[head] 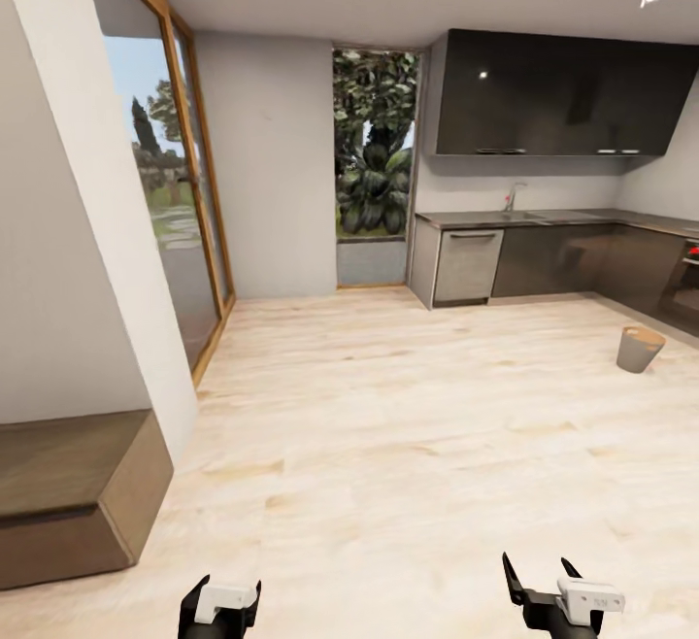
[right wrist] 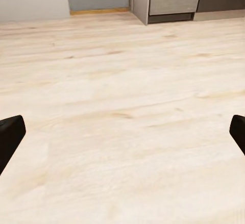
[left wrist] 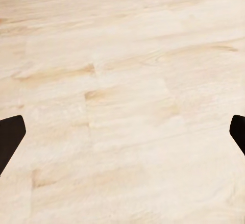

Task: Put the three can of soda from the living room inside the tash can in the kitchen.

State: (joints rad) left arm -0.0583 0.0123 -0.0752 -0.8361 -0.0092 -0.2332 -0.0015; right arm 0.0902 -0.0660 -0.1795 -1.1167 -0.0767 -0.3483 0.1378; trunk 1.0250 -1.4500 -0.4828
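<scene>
**Facing the kitchen, both grippers empty and spread**

Looking across pale plank floor [head: 388, 425] toward the kitchen, with glossy dark upper cabinets [head: 558, 95] and a steel counter [head: 544, 218] running along the far wall. Standing alone on the floor at the right, near the lower cabinets: the tash can [head: 640, 348], grey, its inside too small to make out. Being cut off by the frame edge at far right: an oven front [head: 685, 285], only partly readable. Hanging low at the bottom edge: left gripper [head: 222, 600] and right gripper [head: 546, 583], both cropped below the fingers. Showing in each wrist view: dark fingertips [left wrist: 10, 137] [right wrist: 10, 134] parted wide at opposite edges, jaws standing open, gripping nothing, bare planks between. Glazing at left: wood-framed glass doors [head: 184, 192].
</scene>
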